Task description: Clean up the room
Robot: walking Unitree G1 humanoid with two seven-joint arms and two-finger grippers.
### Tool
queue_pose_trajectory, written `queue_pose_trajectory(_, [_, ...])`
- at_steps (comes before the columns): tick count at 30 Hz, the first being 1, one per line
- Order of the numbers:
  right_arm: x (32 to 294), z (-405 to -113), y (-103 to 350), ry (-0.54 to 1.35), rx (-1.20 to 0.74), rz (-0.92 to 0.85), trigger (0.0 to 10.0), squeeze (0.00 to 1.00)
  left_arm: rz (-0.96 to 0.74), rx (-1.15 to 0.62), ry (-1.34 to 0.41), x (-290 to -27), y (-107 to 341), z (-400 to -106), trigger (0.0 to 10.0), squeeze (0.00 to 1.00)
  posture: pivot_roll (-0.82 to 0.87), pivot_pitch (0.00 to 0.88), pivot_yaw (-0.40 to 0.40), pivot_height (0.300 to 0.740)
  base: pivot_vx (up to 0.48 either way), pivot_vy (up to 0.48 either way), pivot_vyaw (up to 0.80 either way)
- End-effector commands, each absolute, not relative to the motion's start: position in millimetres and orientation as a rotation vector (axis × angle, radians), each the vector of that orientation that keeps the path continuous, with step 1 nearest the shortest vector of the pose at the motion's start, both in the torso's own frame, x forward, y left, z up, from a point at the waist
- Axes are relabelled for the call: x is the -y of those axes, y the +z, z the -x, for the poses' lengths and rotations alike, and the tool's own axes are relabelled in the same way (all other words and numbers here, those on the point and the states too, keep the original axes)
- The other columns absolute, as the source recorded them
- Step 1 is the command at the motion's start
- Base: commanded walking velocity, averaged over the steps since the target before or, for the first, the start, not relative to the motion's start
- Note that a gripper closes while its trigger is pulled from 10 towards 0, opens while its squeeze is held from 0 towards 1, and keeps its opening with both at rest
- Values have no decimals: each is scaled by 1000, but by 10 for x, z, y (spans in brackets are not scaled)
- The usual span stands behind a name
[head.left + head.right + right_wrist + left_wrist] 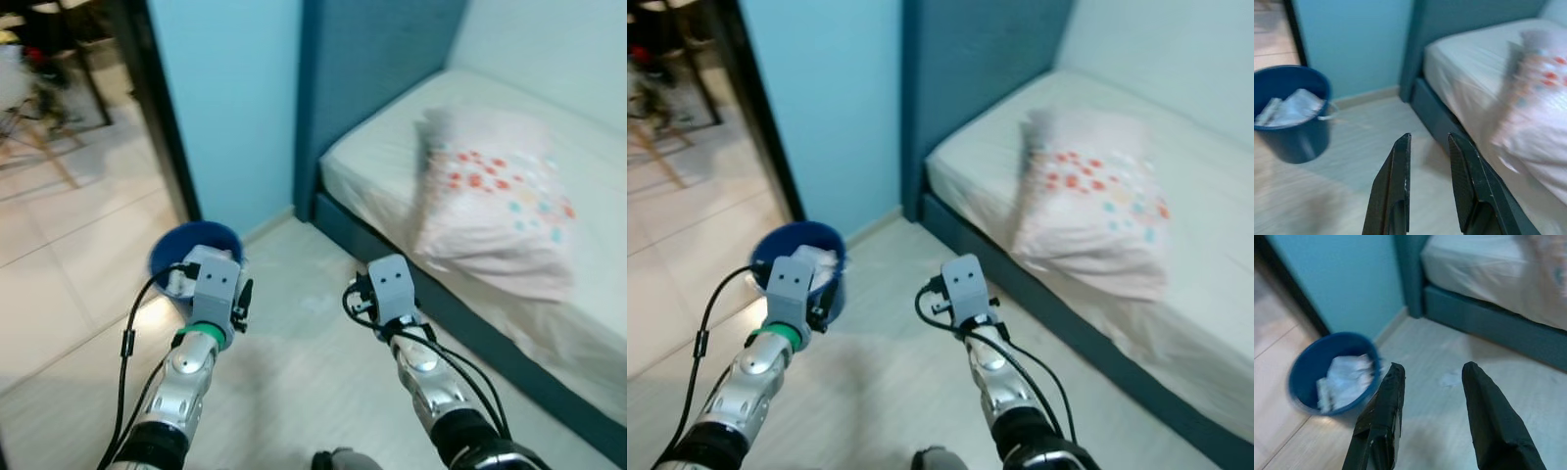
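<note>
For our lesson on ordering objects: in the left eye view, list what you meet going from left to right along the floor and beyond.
Blue bucket → left tool → right tool → patterned pillow on the bed.

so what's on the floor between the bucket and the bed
Mostly bare pale floor between the blue bucket and the bed. The left wrist view shows one small faint whitish patch on it, too blurred to identify.

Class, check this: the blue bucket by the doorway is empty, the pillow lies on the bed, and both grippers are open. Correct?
Not quite. The blue bucket holds crumpled white paper, as the left wrist view shows. The pillow does lie on the bed, and the left gripper and right gripper are open.
</note>
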State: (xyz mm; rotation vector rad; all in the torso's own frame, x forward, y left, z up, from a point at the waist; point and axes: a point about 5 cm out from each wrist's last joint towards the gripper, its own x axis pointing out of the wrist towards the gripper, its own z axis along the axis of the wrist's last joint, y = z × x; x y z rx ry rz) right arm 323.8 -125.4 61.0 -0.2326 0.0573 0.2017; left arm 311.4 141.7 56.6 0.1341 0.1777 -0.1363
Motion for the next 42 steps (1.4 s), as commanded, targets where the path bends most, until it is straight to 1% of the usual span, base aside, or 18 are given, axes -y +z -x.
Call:
queue_pose_trajectory(1, [1246, -3232, 586, 195, -74, 217, 10000, 0, -137, -196, -136, -1432, 539, -3100, 10000, 0, -17, 48, 30, 714, 0, 0, -800])
queue_pose_trajectory(21, [1218, -3239, 595, 197, -65, 219, 10000, 0, -162, -178, -137, -1459, 569, -3121, 10000, 0, -13, 34, 38, 714, 0, 0, -800])
queue_pose_trajectory(26, [1218, -3243, 604, 196, -58, 228, 10000, 0, -173, -159, -130, -1467, 591, -3131, 10000, 0, -13, 33, 38, 714, 409, 0, -800])
queue_pose_trajectory(42, [1214, -3250, 619, 193, -45, 239, 10000, 0, -171, -149, -133, -1459, 608, -3142, 10000, 0, -13, 40, 39, 714, 472, 0, 0])
